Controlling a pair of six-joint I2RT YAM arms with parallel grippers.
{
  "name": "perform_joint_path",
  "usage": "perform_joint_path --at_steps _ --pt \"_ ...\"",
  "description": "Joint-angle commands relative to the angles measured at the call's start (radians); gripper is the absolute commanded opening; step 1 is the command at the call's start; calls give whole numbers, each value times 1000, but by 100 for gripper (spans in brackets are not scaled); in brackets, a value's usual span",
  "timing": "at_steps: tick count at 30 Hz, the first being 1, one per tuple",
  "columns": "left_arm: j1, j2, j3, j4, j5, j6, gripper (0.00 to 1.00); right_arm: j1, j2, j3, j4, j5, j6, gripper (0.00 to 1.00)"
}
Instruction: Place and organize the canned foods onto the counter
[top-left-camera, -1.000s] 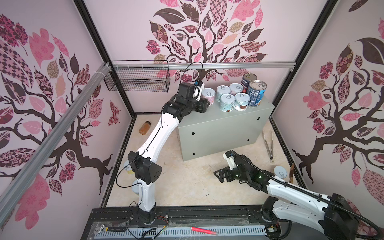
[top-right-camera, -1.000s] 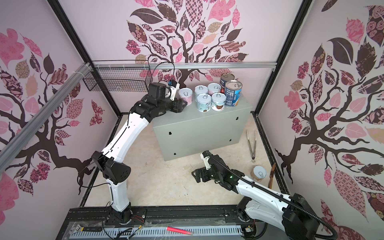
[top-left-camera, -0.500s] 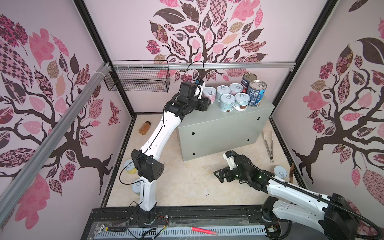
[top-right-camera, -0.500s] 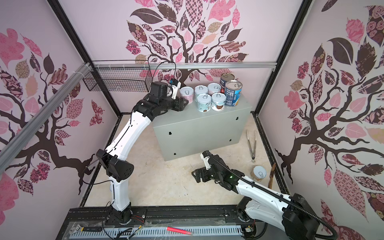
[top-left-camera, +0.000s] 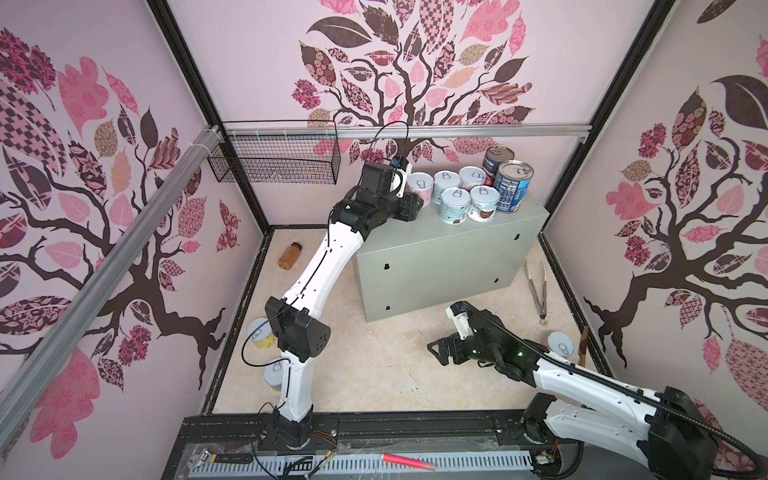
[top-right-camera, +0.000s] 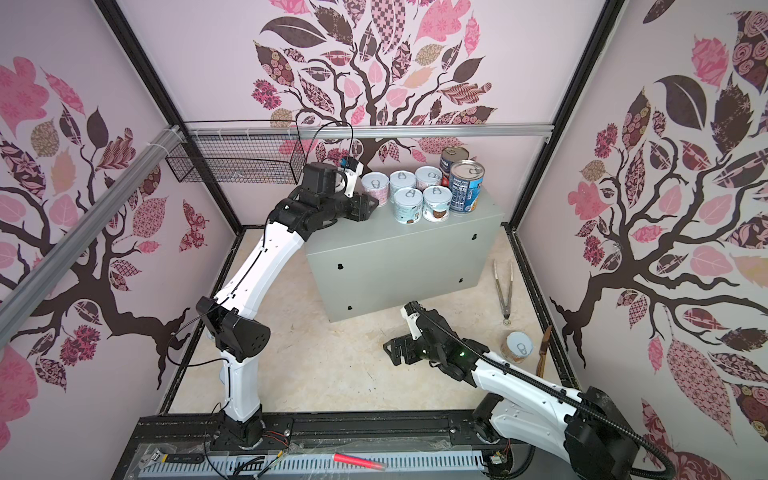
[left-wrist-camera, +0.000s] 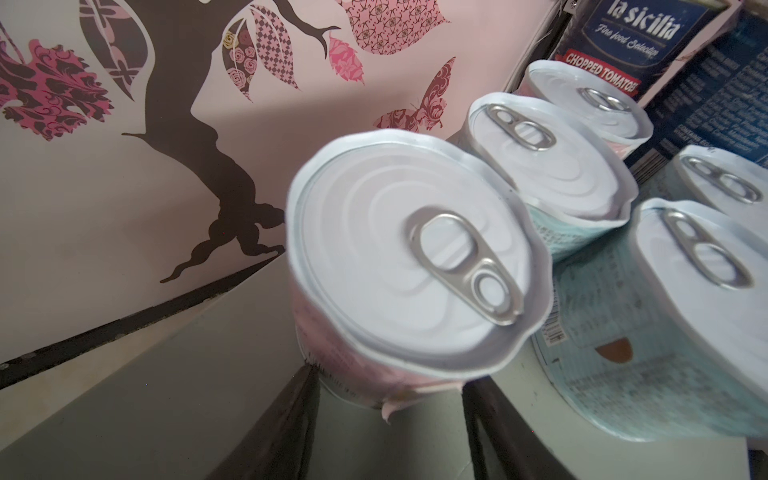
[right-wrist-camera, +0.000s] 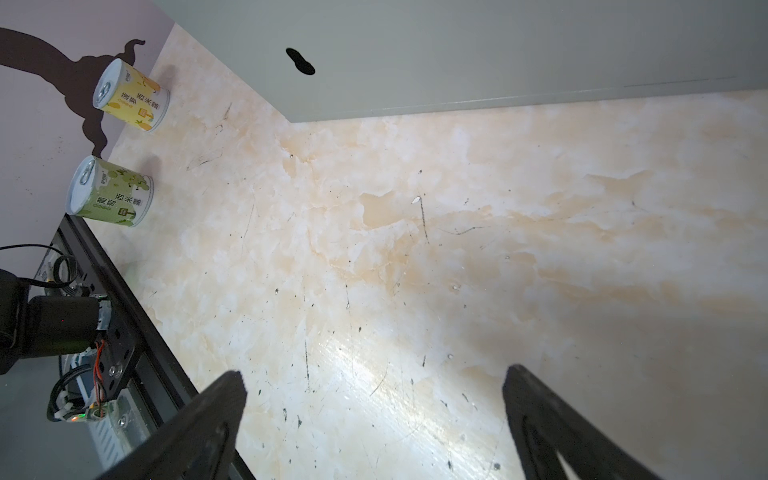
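The grey counter (top-left-camera: 436, 266) (top-right-camera: 395, 266) carries several canned foods: white-lidded short cans (top-left-camera: 455, 203) and two taller cans, blue (top-left-camera: 514, 187) and red (top-left-camera: 496, 160). A pink-labelled can (top-left-camera: 419, 187) (top-right-camera: 375, 187) (left-wrist-camera: 411, 266) stands at the left end of the back row. My left gripper (top-left-camera: 415, 203) (left-wrist-camera: 390, 376) has a fingertip on either side of that can's base. A yellow can (top-left-camera: 261, 332) (right-wrist-camera: 131, 95) and a green can (right-wrist-camera: 110, 191) stand on the floor by the left wall, and another can (top-left-camera: 560, 343) stands at the right. My right gripper (top-left-camera: 436, 353) (right-wrist-camera: 374, 372) hangs open over bare floor.
An amber bottle (top-left-camera: 289, 255) lies at the back left of the floor. Metal tongs (top-left-camera: 536, 286) lie right of the counter. A black wire basket (top-left-camera: 274, 162) hangs on the back wall. The left arm's elbow (top-left-camera: 297, 328) partly hides the floor cans.
The left arm's elbow has swung slightly toward the counter while its gripper stayed at the pink can. The pink can has shifted slightly toward the other cans. The right arm is still.
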Motion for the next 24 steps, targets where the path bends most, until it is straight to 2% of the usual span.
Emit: perform_joint_path --at_steps 1,6,9,16,20,24 --pt "2 18 23 -55 -18 -8 64 6 -5 22 -17 -2 -8 100" --pt "1 -32 -9 -55 -42 -14 78 7 -8 35 -30 18 13 100" --pt "2 -76 -33 -52 -53 -18 83 6 -12 54 -60 52 25 100" --pt "2 -232 -162 -25 -71 -42 89 6 -53 96 -180 178 69 100" --pt "-1 -343 -280 -13 -83 -66 91 7 -115 101 -246 268 107 100" --pt "-7 -472 -455 22 -103 -91 93 6 -153 122 -344 411 183 100"
